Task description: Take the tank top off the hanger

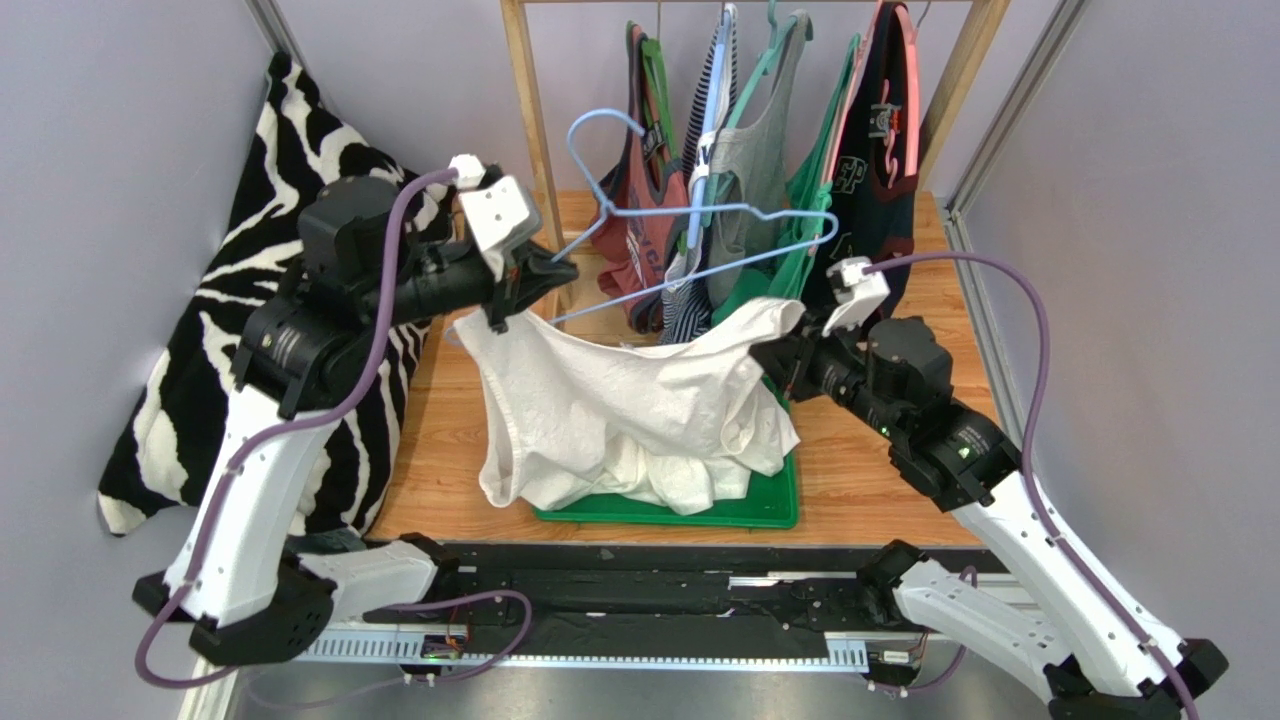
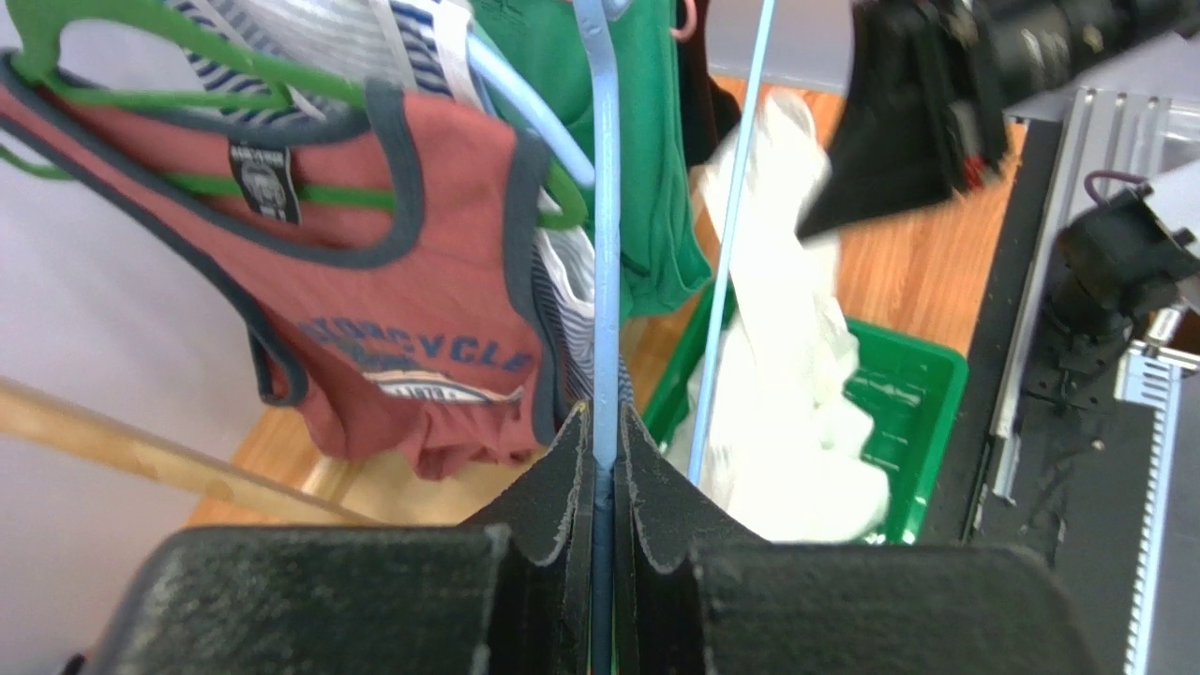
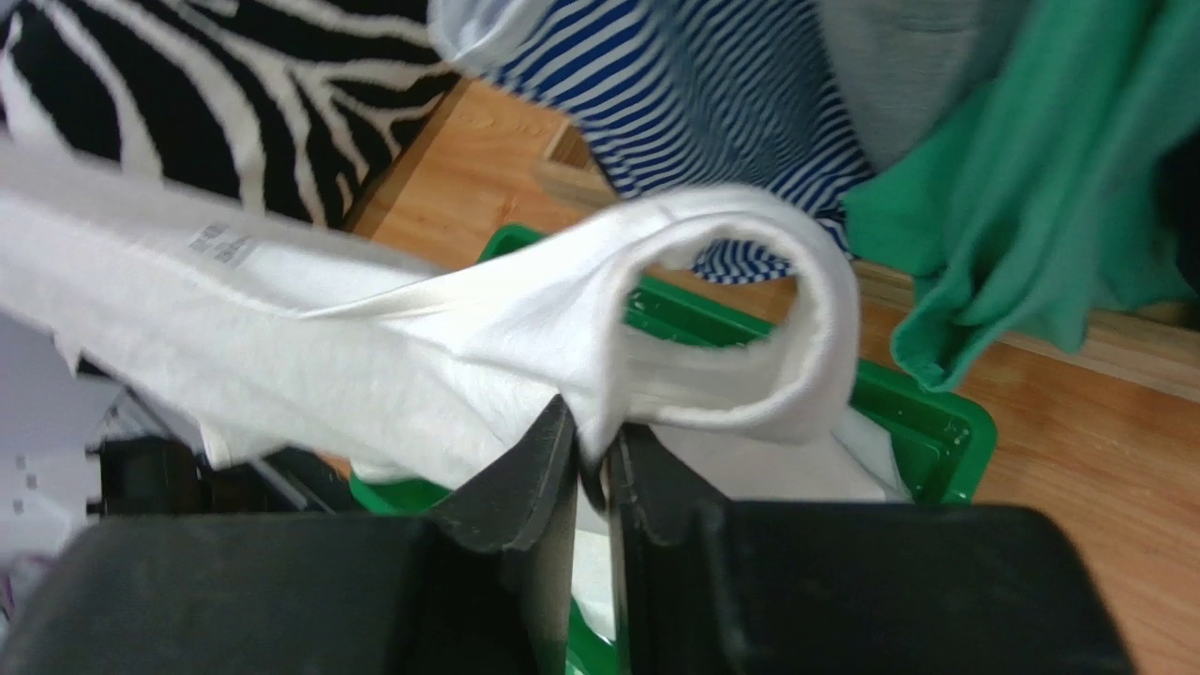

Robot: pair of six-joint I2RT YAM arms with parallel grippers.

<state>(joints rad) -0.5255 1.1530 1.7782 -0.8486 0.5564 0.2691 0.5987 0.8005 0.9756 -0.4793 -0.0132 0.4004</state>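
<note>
The white cotton tank top point(image 1: 601, 405) sags left to right above the green plastic tray point(image 1: 769, 512). It hangs just below the light-blue wire hanger point(image 2: 606, 253), and its left corner seems caught at the hanger's end. The right gripper point(image 3: 592, 439) has its jaws clenched on the looped strap at the shirt's right end, so it is best placed to draw the cloth rightward. The left gripper point(image 2: 603, 439) has its jaws clamped on the hanger's thin bar.

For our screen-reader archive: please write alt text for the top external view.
Left jaws clamp a light-blue hanger; right jaws pinch a white tank top that sags below it over a green tray. Other tops hang on a rack behind.
</note>
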